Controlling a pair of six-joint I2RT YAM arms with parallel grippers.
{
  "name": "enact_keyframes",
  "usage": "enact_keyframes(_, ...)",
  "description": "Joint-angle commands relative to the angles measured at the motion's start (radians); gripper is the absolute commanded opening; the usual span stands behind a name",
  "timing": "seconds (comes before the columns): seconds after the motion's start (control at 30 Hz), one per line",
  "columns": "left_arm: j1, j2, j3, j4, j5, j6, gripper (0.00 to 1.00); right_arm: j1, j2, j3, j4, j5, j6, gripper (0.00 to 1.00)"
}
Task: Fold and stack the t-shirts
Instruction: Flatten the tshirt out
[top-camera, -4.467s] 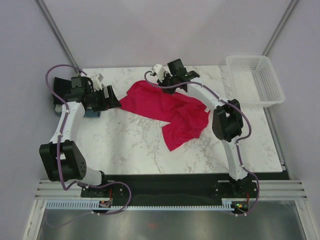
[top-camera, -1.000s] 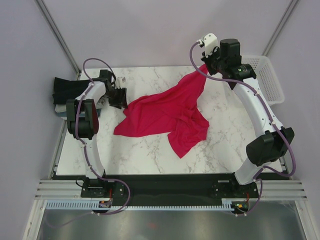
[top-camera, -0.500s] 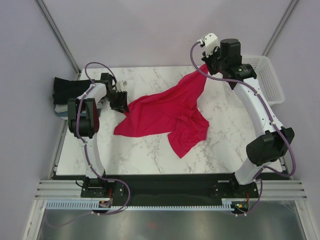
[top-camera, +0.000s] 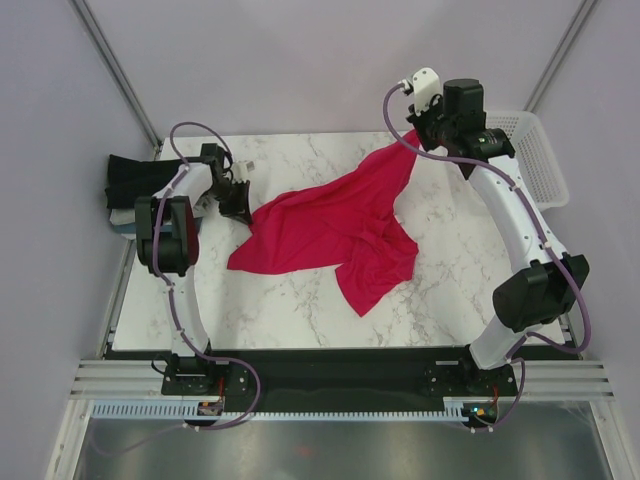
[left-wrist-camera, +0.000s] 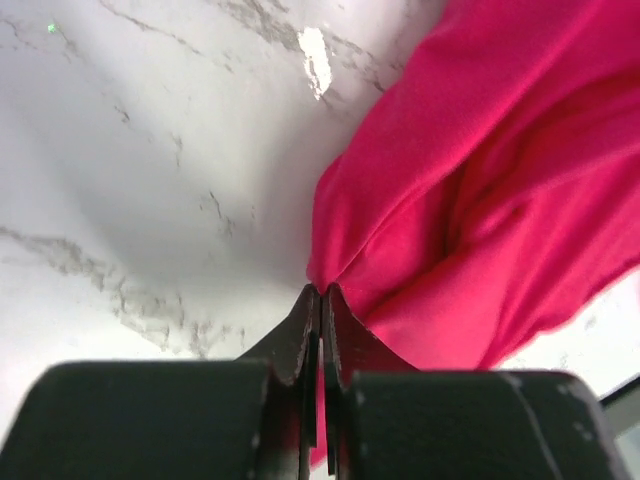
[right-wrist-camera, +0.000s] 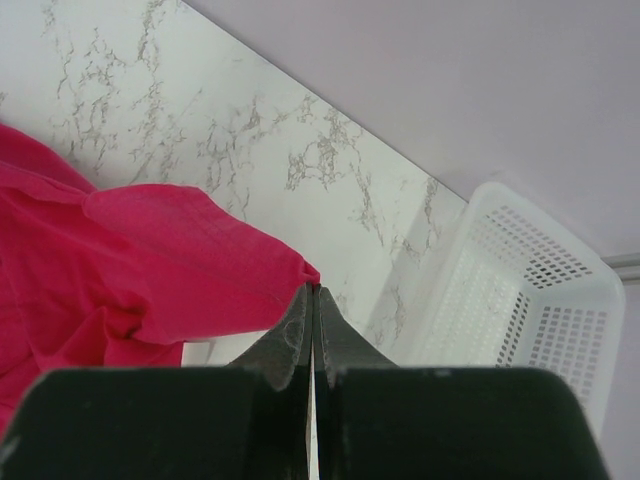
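Both claws are clamped on the red shirt (top-camera: 340, 225), which sprawls crumpled across the middle of the table (top-camera: 300, 310). The left gripper (left-wrist-camera: 320, 300) pinches its left edge low on the marble, and the right gripper (right-wrist-camera: 313, 295) holds a corner lifted near the far right. No fold looks made yet, so spreading, folding and stacking all appear to be left. The folded shirts (top-camera: 125, 185) sit piled at the table's left edge, beside the left arm. A white basket (top-camera: 520, 150) stands off the far right corner, close to the right wrist, a possible snag
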Motion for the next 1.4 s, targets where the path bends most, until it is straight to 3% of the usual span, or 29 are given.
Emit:
enact_keyframes(0.0,0.001,-0.125,0.151,-0.095,0.023,0.081,0.02,-0.023,-0.034,0.004,0.045,0.049,0.002,0.00)
enact_keyframes(0.17,0.001,-0.242,0.386,-0.174,-0.015,0.157,0.02,-0.053,-0.040,0.040,0.055,0.075,0.016,0.00)
enact_keyframes(0.37,0.001,-0.328,0.474,-0.231,0.002,0.171,0.02,-0.069,-0.077,0.073,0.069,0.103,0.048,0.00)
enact_keyframes(0.7,0.001,-0.548,0.454,-0.263,0.000,0.198,0.02,-0.079,-0.267,0.073,0.066,0.135,0.111,0.00)
enact_keyframes(1.1,0.001,-0.909,0.383,-0.297,0.071,0.201,0.02,-0.081,-0.623,0.102,-0.129,0.063,0.210,0.00)
enact_keyframes(1.37,0.001,-0.978,0.414,-0.216,0.040,0.169,0.02,-0.090,-0.588,0.303,-0.169,0.052,0.181,0.00)
